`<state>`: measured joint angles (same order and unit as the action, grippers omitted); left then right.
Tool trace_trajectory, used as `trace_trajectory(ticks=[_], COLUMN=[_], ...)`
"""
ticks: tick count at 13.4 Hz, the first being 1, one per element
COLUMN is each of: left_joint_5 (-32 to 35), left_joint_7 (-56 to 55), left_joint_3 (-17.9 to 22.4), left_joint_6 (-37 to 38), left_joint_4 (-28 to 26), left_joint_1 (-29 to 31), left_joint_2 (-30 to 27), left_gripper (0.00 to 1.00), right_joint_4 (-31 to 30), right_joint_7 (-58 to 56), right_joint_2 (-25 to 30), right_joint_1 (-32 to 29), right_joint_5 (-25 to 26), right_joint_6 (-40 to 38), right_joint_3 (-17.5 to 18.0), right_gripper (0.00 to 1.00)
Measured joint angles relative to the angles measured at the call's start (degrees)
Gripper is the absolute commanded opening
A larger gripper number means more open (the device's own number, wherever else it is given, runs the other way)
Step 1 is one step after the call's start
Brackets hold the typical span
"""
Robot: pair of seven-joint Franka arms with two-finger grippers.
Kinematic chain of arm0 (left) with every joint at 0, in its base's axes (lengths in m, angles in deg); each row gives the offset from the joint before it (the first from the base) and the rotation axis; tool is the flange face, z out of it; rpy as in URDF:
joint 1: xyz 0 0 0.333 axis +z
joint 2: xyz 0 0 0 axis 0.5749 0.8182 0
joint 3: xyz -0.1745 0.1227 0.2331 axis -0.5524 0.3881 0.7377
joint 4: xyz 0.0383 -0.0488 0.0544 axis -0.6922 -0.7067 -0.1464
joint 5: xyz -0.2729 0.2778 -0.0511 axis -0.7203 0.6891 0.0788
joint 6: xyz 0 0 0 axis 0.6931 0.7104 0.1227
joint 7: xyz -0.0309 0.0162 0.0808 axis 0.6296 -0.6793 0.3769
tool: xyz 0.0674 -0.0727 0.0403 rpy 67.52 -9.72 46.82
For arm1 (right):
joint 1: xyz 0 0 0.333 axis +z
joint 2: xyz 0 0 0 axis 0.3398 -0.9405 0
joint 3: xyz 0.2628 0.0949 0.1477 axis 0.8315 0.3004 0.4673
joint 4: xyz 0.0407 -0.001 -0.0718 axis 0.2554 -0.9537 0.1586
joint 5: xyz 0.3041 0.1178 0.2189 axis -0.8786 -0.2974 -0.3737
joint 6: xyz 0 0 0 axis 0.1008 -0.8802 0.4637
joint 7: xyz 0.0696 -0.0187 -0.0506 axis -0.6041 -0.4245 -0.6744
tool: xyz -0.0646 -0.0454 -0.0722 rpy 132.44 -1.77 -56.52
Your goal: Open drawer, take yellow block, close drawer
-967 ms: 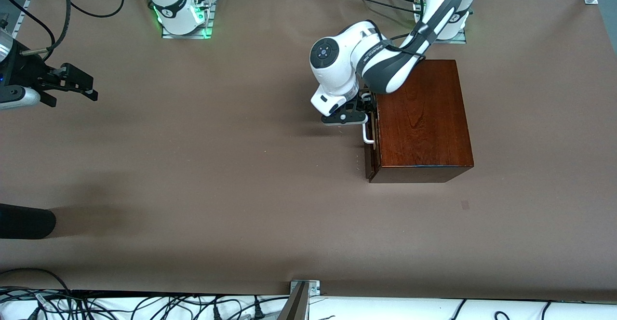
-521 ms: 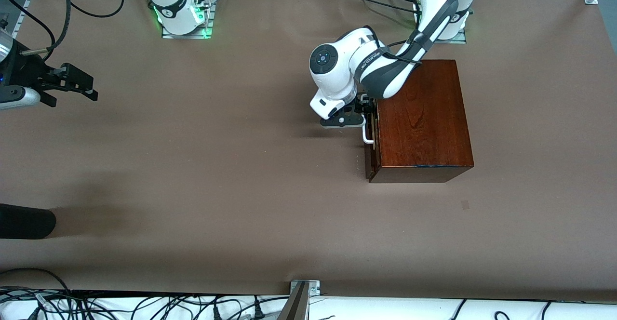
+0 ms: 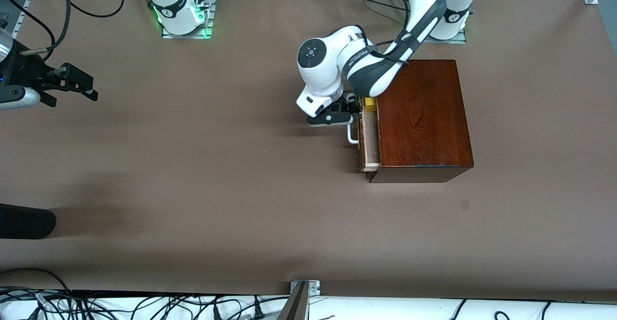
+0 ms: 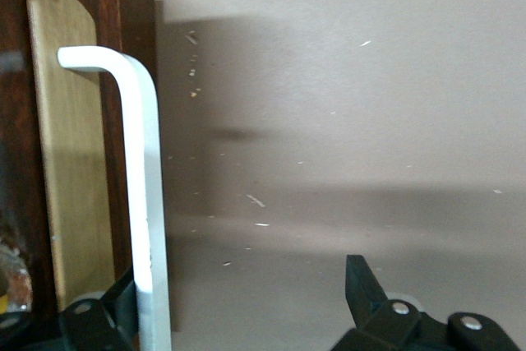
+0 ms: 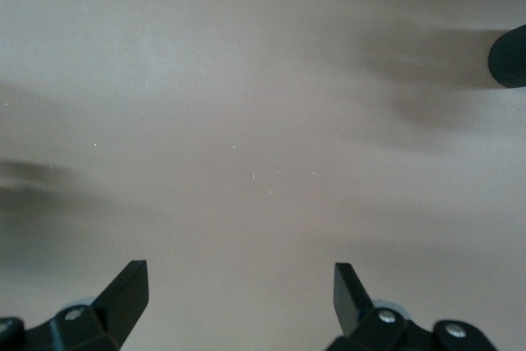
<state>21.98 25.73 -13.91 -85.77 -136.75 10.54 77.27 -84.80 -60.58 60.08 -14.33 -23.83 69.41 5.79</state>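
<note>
A brown-papered desk (image 3: pixel 217 175) carries a glossy mahogany box (image 3: pixel 422 117). Its drawer (image 3: pixel 368 139) stands partly pulled out toward the right arm's end, with the yellow block (image 3: pixel 369 104) in its corner farthest from the front camera. The left pincer (image 3: pixel 348 115) is spread, one finger hooked inside the white loop handle (image 4: pixel 144 195). The right pincer (image 3: pixel 72 86) waits released over bare desk. No legible writing shows.

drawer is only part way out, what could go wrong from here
The left gripper is open, with only one finger hooked at the white handle, so it may slip off mid-pull. The yellow block shows at the drawer end right beside that gripper, so reaching in may be cramped. The right gripper waits over bare table.
</note>
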Motion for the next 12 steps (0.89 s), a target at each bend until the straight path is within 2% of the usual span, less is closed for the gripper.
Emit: trace_trajectory(ticks=[4, 10, 12], left_joint_5=[0.00, 0.00, 0.00], left_joint_7=[-1.56, -1.98, -1.23], left_joint_3=[0.04, -0.11, -0.44], left_joint_6=[0.20, 1.16, 6.51], left_joint_4=[3.86, 8.95, 10.92], left_joint_1=[-1.81, -2.26, -2.42], left_joint_2=[2.60, 2.51, 0.82], left_gripper=[1.00, 1.00, 1.00], right_joint_4=[0.00, 0.00, 0.00], right_joint_7=[0.00, -0.01, -0.01], right_joint_2=[-0.03, -0.08, -0.15], right_joint_1=[0.00, -0.03, -0.03], right_joint_5=[0.00, 0.00, 0.00], right_joint_6=[0.00, 0.00, 0.00], right_joint_3=[-0.02, -0.05, -0.05], right_gripper=[1.00, 1.00, 1.00])
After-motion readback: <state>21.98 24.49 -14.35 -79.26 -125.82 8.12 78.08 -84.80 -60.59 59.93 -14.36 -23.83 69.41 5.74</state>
